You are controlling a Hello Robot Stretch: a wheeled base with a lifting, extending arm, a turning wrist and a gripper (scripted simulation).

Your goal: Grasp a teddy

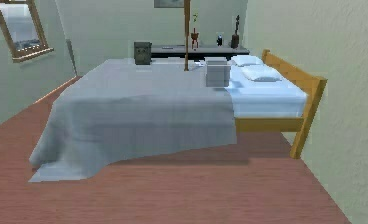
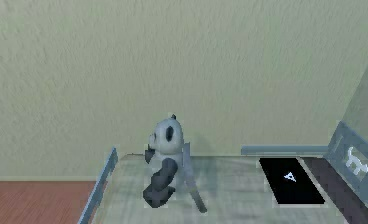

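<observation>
A black-and-white panda teddy [image 2: 168,138] sits on a grey tabletop [image 2: 232,185] — a black slab [image 2: 289,180] lies nearby. The gripper's state cannot be told.

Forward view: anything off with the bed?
The grey blanket sits askew on the bed: it spills over the near corner at the view's left onto the floor, leaving the sheet near the pillows bare.

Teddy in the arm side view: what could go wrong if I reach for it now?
The black-and-white teddy sits upright toward the left end of the grey surface; a nudge might topple it or push it off. A flat black slab lies farther right on that surface and could get swept.
</observation>
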